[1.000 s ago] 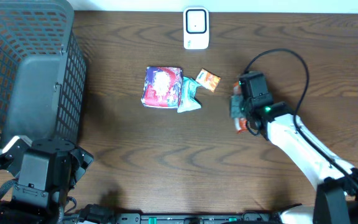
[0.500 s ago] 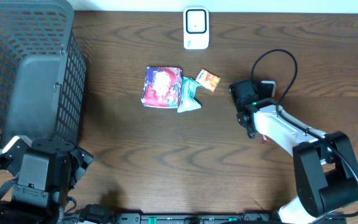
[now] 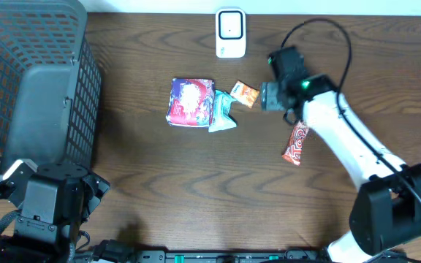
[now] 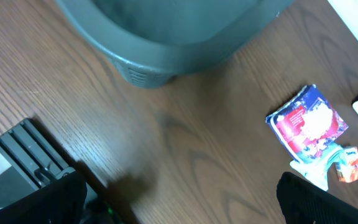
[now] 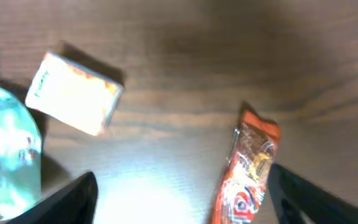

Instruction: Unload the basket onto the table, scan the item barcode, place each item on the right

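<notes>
A red-orange snack bar (image 3: 295, 142) lies flat on the wooden table, apart from my right gripper (image 3: 275, 96), which hovers open above the table beside a small orange box (image 3: 245, 94). In the right wrist view the bar (image 5: 250, 177) lies just inside the right finger (image 5: 319, 199); nothing is held between the fingers of that gripper (image 5: 185, 205). The white scanner (image 3: 230, 33) stands at the table's back edge. My left gripper (image 4: 179, 208) stays open over bare wood at the front left.
A red-blue packet (image 3: 190, 101) and a teal packet (image 3: 223, 112) lie mid-table, left of the orange box. A large grey mesh basket (image 3: 28, 80) fills the left side. The right arm's cable loops above the table at the back right.
My right gripper opened and let go of the snack bar, which now lies on the table. The right arm swung toward the back, near the orange box. The left arm has not moved.
</notes>
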`<action>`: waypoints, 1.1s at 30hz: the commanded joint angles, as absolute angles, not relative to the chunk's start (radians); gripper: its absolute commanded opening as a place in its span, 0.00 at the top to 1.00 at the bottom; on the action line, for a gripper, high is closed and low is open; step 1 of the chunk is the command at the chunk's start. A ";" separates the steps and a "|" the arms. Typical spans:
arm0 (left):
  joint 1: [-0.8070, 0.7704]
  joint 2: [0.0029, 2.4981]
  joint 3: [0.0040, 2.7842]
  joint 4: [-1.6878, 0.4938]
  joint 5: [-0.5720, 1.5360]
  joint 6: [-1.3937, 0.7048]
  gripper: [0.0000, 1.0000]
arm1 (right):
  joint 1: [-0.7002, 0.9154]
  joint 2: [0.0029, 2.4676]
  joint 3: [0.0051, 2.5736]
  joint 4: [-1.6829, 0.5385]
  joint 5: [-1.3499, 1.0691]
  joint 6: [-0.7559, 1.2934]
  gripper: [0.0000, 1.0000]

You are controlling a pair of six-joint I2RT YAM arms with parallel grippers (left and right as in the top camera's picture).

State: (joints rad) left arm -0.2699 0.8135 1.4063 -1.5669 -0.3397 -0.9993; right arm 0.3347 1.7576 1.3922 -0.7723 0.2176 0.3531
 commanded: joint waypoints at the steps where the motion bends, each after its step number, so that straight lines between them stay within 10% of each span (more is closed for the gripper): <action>1: -0.268 0.815 1.403 -1.570 -0.353 -1.015 0.02 | 0.225 1.743 1.434 -0.859 0.138 0.293 0.17; 9: -0.268 0.815 1.403 -1.570 -0.353 -1.015 0.02 | 0.014 1.747 1.329 -0.992 0.012 0.290 0.43; 26: -0.268 0.815 1.403 -1.570 -0.353 -1.015 0.02 | 0.039 1.747 0.966 -0.548 -0.200 0.397 0.43; 33: -0.268 0.815 1.403 -1.570 -0.353 -1.015 0.02 | 0.062 1.747 0.933 -0.507 -0.212 0.411 0.93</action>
